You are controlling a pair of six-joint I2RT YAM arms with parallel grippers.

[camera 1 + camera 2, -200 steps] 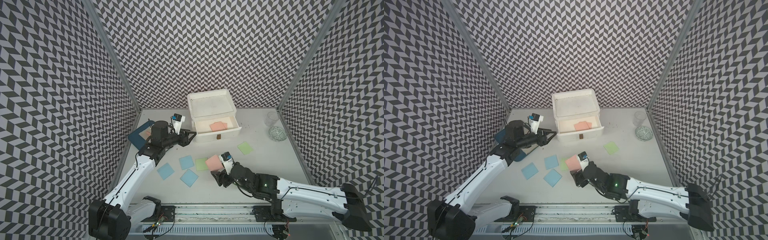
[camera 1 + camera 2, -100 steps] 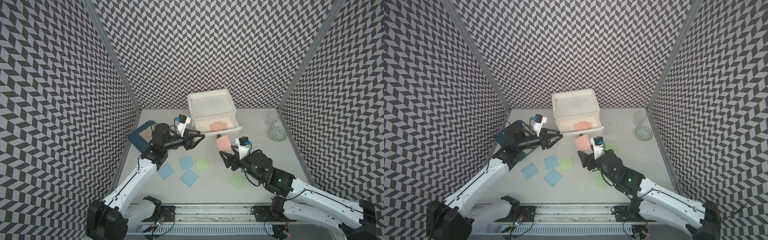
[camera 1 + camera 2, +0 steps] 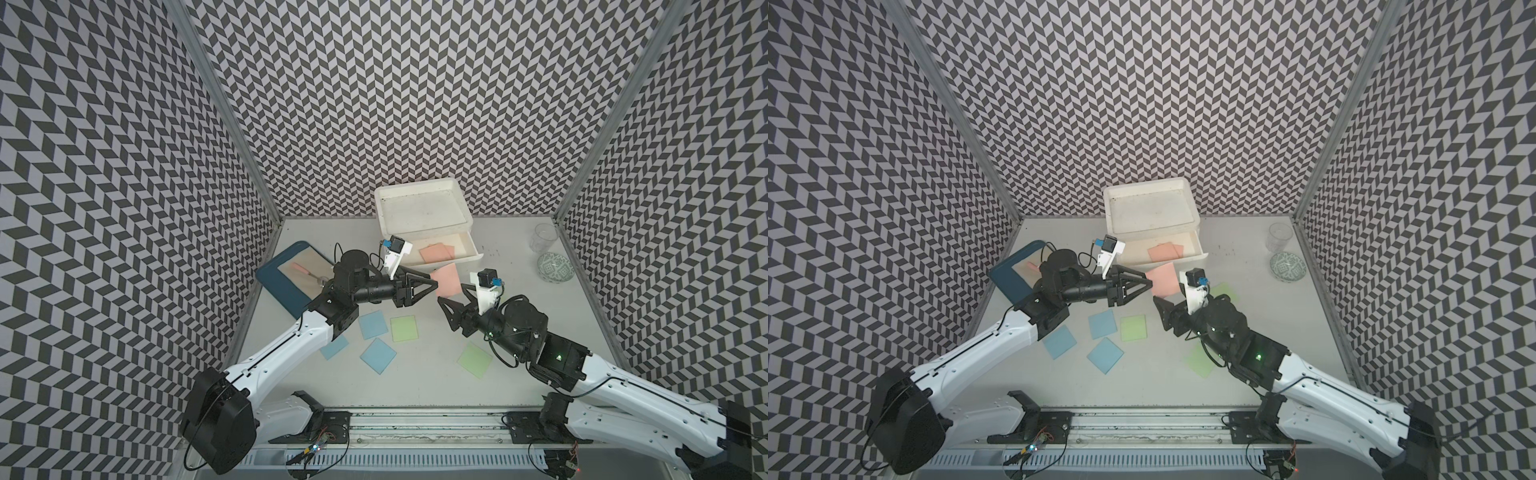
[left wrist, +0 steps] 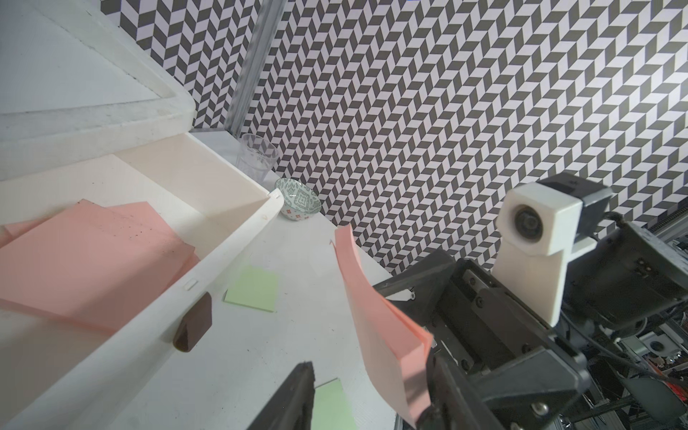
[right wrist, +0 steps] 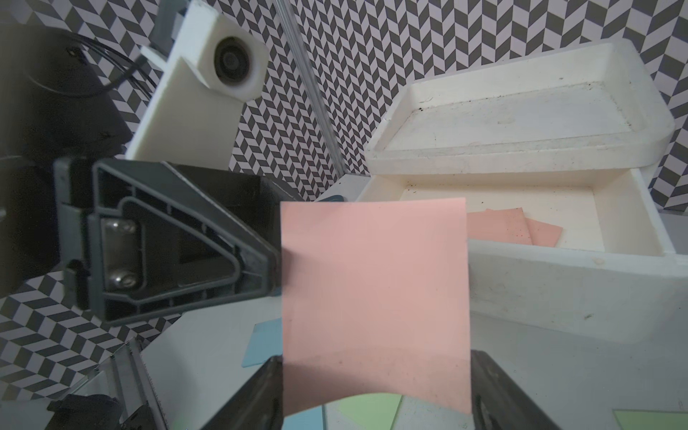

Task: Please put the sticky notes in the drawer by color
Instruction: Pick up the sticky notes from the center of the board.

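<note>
Left gripper [image 3: 434, 285] has its jaws apart astride one side edge of the held pink note [image 3: 446, 280], and the left wrist view shows one finger [image 4: 296, 394] clear of the paper. Behind that arm, at 10 o'clock on the table [image 3: 415, 395], lies the dark blue tray [image 3: 276, 289]. Three pale blue notes [image 3: 378, 353] lie flat toward 7 o'clock, with a light green note [image 3: 403, 328] just beside them. At 12 o'clock stands the drawer box [image 3: 382, 208], its top drawer [image 3: 453, 262] pulled out with two pink notes [image 3: 436, 252] inside. At 6 o'clock of that drawer's front, the held pink note stands upright and bowed, squeezed edge to edge by the right gripper [image 3: 454, 298]. A second green note [image 3: 476, 359] lies at 5 o'clock, and a third green note [image 3: 1225, 289] shows beside the right wrist in a top view. A clear glass [image 3: 544, 237] and a patterned bowl [image 3: 555, 268] sit at 2 o'clock.
</note>
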